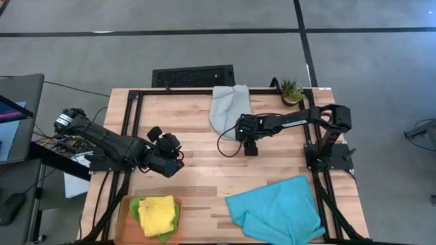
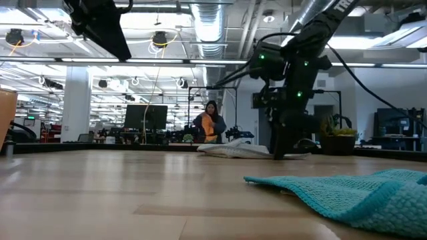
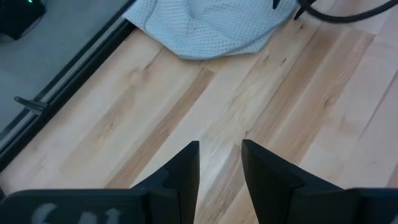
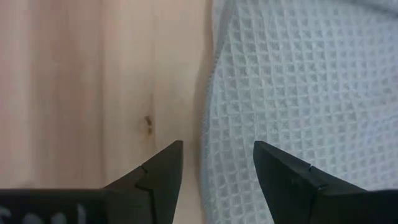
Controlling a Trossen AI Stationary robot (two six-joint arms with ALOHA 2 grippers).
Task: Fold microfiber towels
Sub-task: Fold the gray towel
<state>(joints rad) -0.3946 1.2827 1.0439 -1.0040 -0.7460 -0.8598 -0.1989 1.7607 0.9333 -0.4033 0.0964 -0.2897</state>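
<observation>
I see the orange tray (image 1: 126,216) holding yellow towel (image 1: 157,214) over green towel (image 1: 138,207); both grippers' fingers (image 4: 163,168) open, empty.

My arms are dark, jointed and boxy. A black cable loops from my right arm (image 1: 289,122), where small green lights glow. Each hand ends in two flat, black, wedge-shaped fingers (image 4: 163,171).
</observation>
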